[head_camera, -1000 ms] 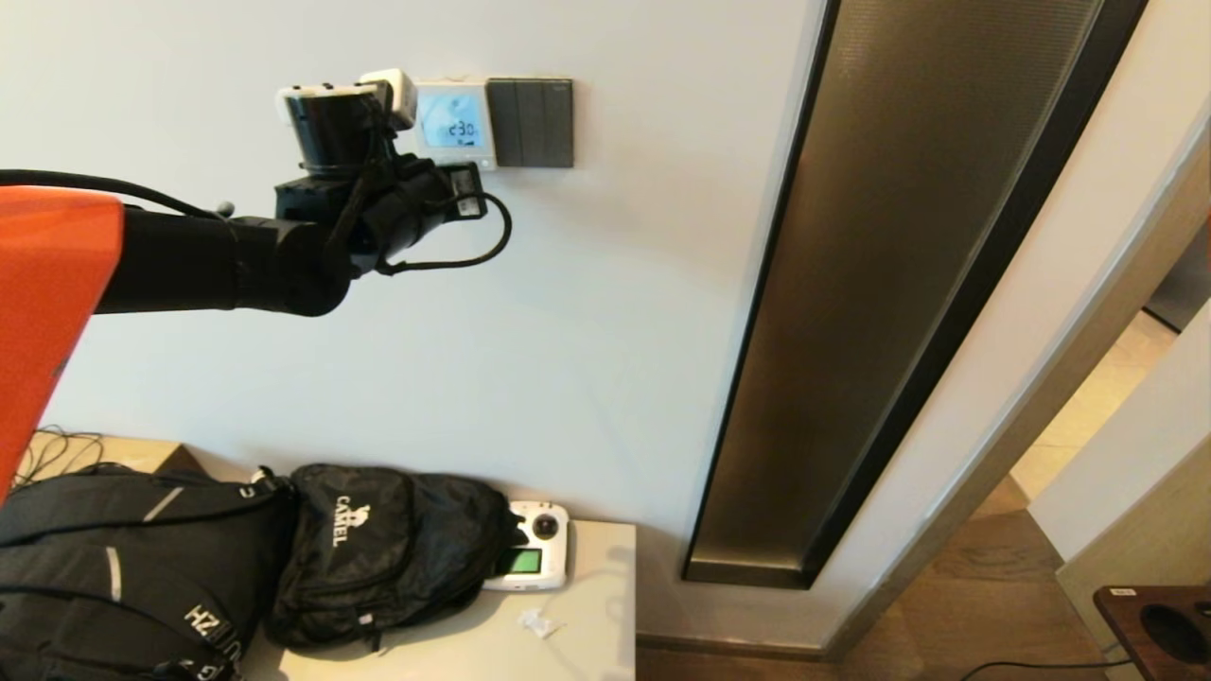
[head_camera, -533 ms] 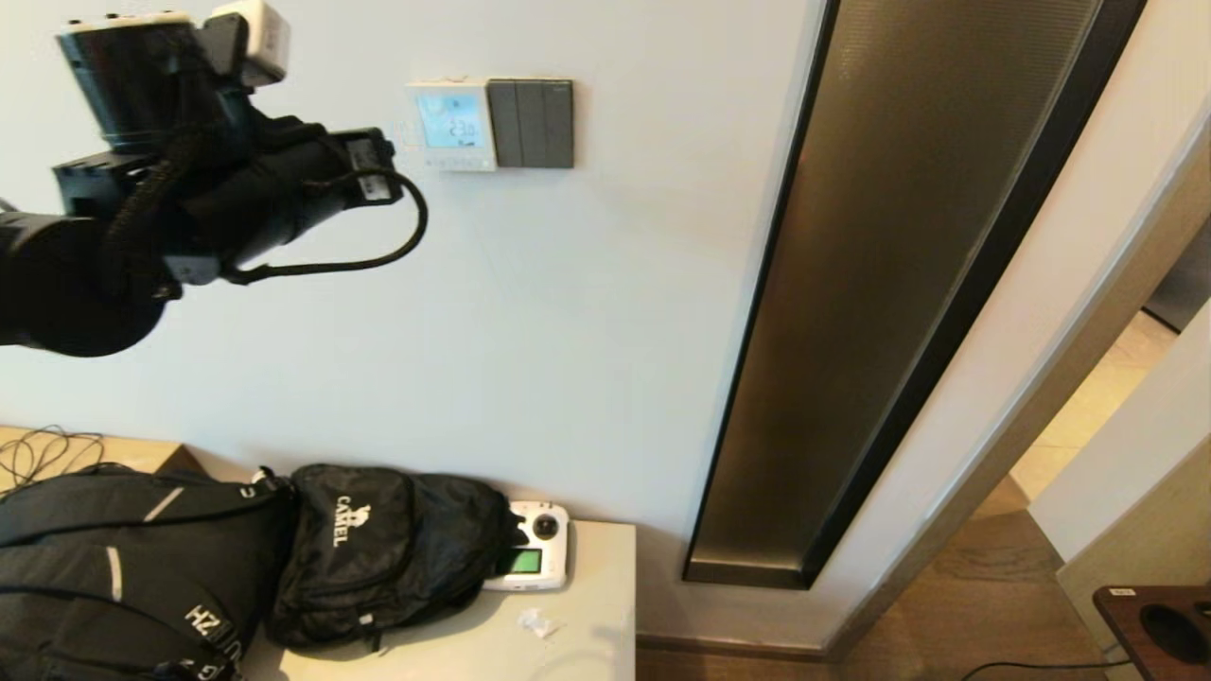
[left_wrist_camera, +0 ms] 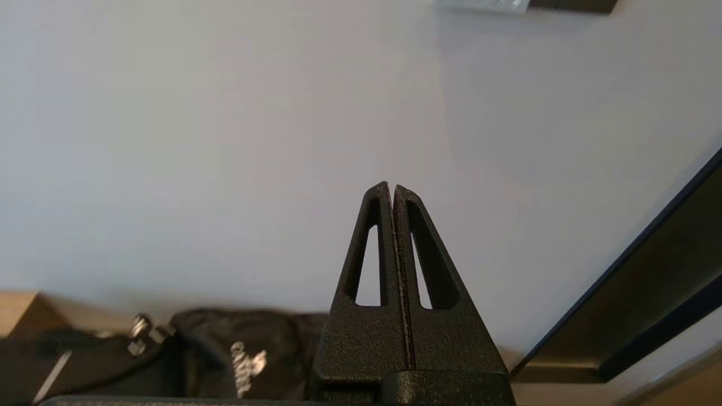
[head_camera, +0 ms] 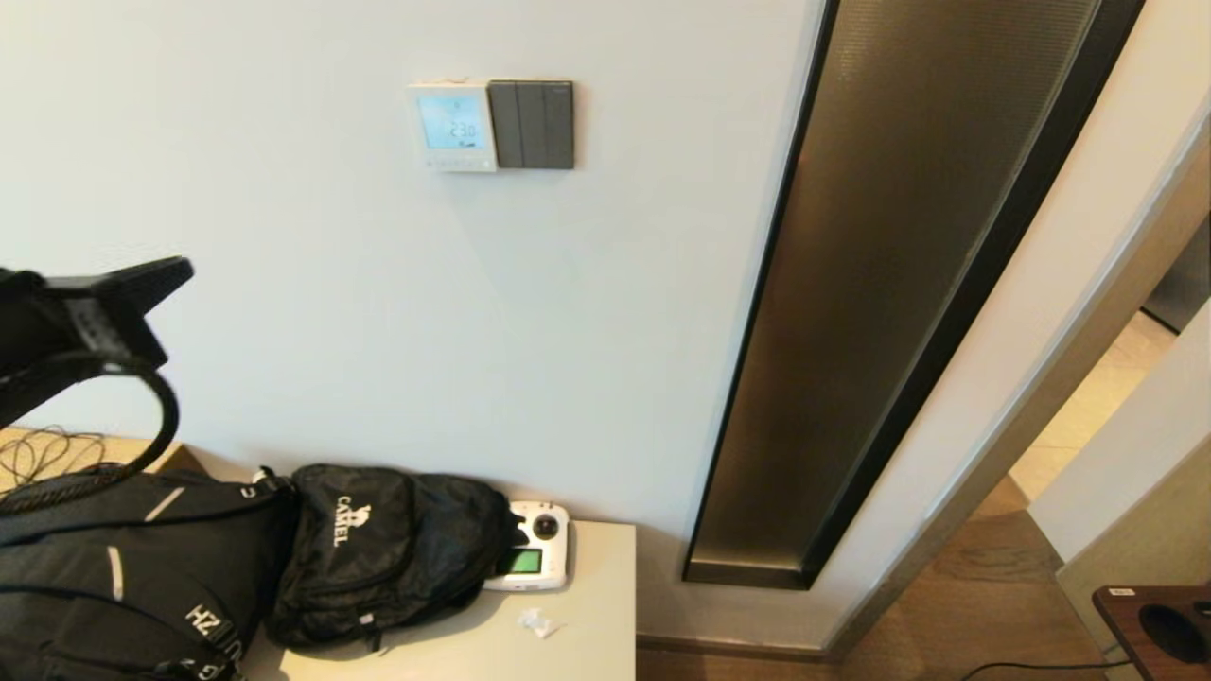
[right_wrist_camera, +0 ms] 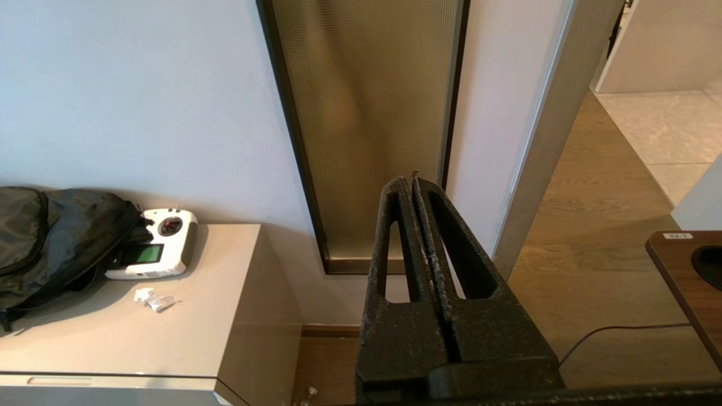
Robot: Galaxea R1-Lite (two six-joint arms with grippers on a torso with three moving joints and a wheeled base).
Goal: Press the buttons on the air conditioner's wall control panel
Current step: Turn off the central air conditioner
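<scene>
The white wall control panel (head_camera: 454,124) hangs on the wall at upper centre, its screen glowing pale blue with digits. The row of tiny pale buttons (head_camera: 459,163) runs along its bottom edge. My left gripper (head_camera: 180,271) is shut and empty at the far left, well below and left of the panel, away from the wall. In the left wrist view the left gripper (left_wrist_camera: 392,188) points at bare wall, with only the panel's bottom edge (left_wrist_camera: 485,4) showing. My right gripper (right_wrist_camera: 410,180) is shut, empty and parked low, out of the head view.
A dark grey switch plate (head_camera: 535,124) adjoins the panel's right side. Black backpacks (head_camera: 378,549) and a white handheld remote (head_camera: 535,558) lie on a pale cabinet (head_camera: 591,643) below. A tall dark glass strip (head_camera: 899,284) stands to the right. A wooden table corner (head_camera: 1154,615) is at far right.
My left arm has drawn back from the panel, swinging left and then down to the left edge of the head view. The panel is now fully uncovered, its screen still lit.
</scene>
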